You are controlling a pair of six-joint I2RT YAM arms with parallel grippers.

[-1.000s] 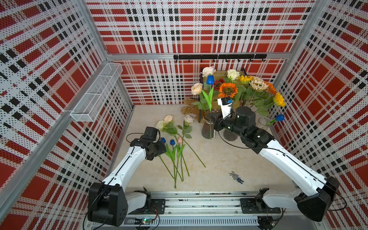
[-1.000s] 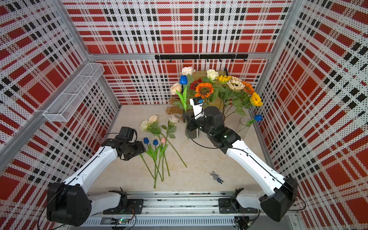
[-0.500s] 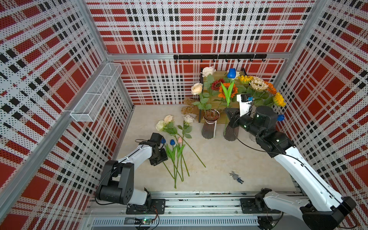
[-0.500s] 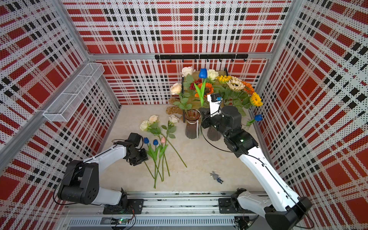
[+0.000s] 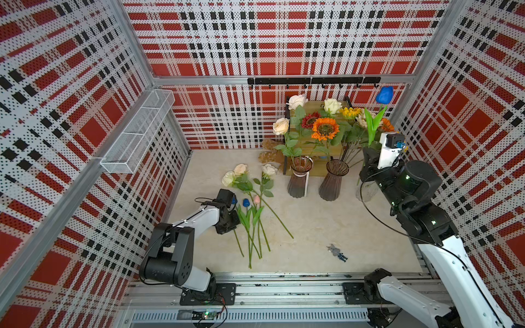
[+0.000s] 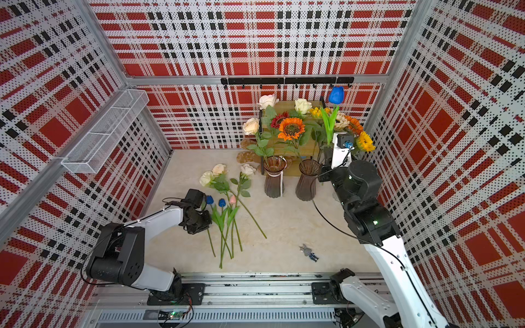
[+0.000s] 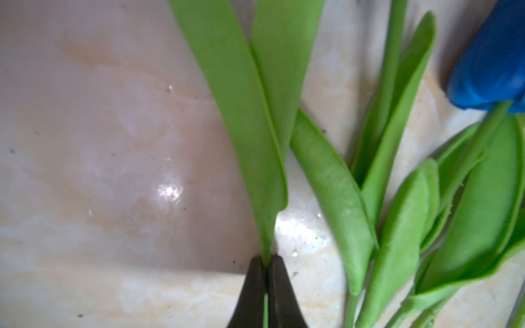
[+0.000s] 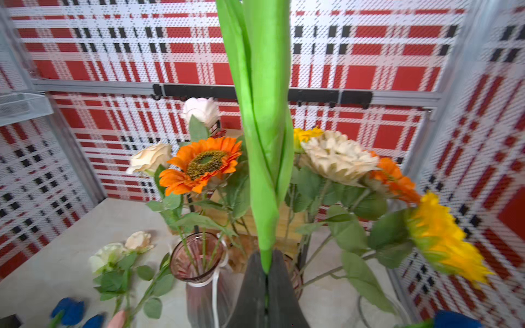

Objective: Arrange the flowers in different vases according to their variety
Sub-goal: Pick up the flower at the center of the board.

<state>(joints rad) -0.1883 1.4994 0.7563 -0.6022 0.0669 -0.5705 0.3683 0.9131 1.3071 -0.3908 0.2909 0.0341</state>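
Note:
My left gripper (image 7: pixel 267 259) is shut on the green stem of a tulip (image 7: pixel 250 119) lying on the table, and sits low beside the blue tulips (image 5: pixel 246 202) and the pink tulip (image 5: pixel 256 198). Three cream roses (image 5: pixel 241 169) lie just beyond them. My right gripper (image 8: pixel 267 255) is shut on the stem of a blue tulip (image 5: pixel 384 95), held upright above the clear vase (image 5: pixel 368 190), which the arm partly hides. One ribbed purple-brown vase (image 5: pixel 298 181) holds roses (image 5: pixel 280 125). The other purple-brown vase (image 5: pixel 333 181) holds sunflowers (image 5: pixel 325 129).
A wooden shelf (image 5: pixel 312 109) stands behind the vases with a brown plush toy (image 5: pixel 268 150) beside it. A small toy figure (image 5: pixel 336 252) lies near the table's front. A white wire basket (image 5: pixel 136 136) hangs on the left wall, a black hook rail (image 5: pixel 312 81) on the back wall.
My left gripper has lowered to the table and shut on a tulip stem. My right arm has carried its blue tulip from the roses' vase rightward to the clear vase.

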